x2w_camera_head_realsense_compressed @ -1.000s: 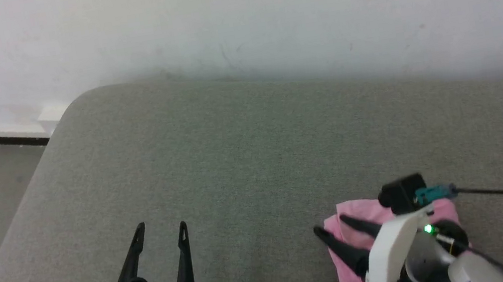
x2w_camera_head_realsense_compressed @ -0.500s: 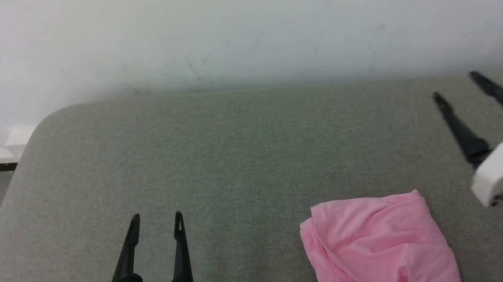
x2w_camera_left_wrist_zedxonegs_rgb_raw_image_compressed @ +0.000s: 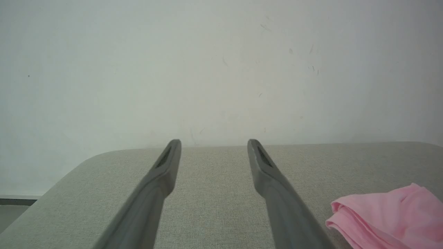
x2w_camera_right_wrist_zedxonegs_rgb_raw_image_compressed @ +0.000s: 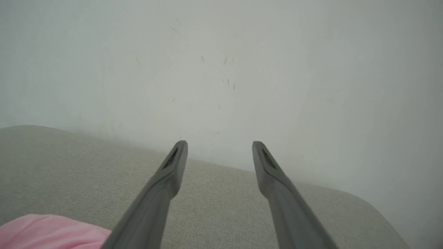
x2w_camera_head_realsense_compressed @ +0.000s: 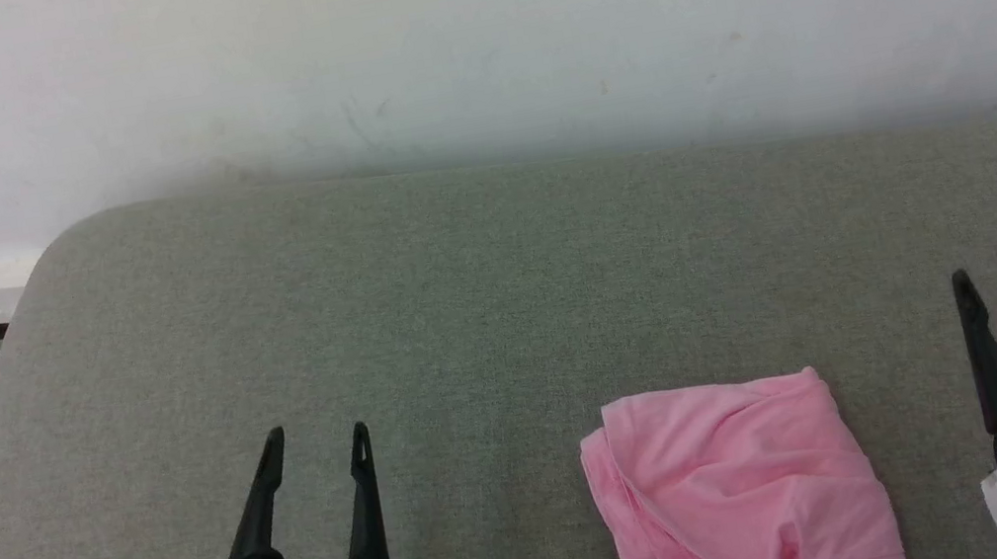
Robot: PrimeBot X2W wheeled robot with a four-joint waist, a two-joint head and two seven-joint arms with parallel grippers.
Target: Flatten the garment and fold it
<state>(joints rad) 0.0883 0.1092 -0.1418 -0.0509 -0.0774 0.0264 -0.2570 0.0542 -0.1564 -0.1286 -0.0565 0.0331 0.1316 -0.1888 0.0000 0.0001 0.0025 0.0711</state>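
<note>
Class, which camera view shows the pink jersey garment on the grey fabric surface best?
The head view: the pink jersey garment is seen from above, nearly whole, only its near edge cropped. The left wrist view catches one layered end at lower right; the right wrist view, a sliver at lower left.

You are looking at the garment (x2w_camera_head_realsense_compressed: 742, 491), plain pink and of thin soft cloth, lying in a loose, rumpled fold on the grey-green padded surface (x2w_camera_head_realsense_compressed: 466, 325), right of centre and close to the near edge in your head view. Doubled layers curl along its left side and shallow creases cross its top. Its near end runs past the bottom of that view.
</note>
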